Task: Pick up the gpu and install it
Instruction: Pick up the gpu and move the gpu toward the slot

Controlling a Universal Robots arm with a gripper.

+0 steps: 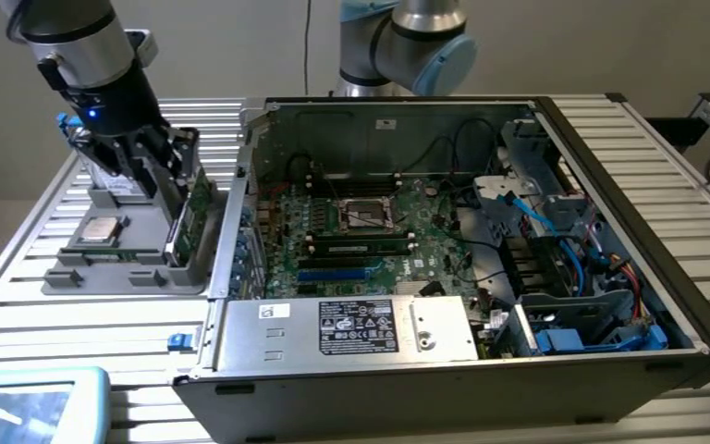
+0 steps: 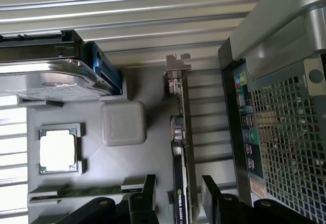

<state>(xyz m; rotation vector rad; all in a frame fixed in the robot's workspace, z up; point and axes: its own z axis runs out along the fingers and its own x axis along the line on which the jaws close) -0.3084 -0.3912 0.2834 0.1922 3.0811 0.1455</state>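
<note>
The gpu (image 1: 195, 215) stands on edge in a slot of the grey holder tray (image 1: 121, 277), at the exterior view's left, beside the open computer case (image 1: 454, 231). In the wrist view the gpu (image 2: 181, 127) shows edge-on, with its silver bracket at the far end and its black cooler face toward the tray's middle. My gripper (image 1: 164, 176) hangs low over the card. It is open (image 2: 178, 180), with one black finger (image 2: 148, 186) on each side of the card's near end and a gap between each finger and the card.
A silver boxy drive (image 2: 51, 79), a grey block (image 2: 124, 123) and a square processor chip (image 2: 58, 150) share the tray. The case's perforated wall (image 2: 285, 132) stands close beside the card. A second arm's base (image 1: 398, 46) stands behind the case, and a tablet (image 1: 22, 402) lies at the front left.
</note>
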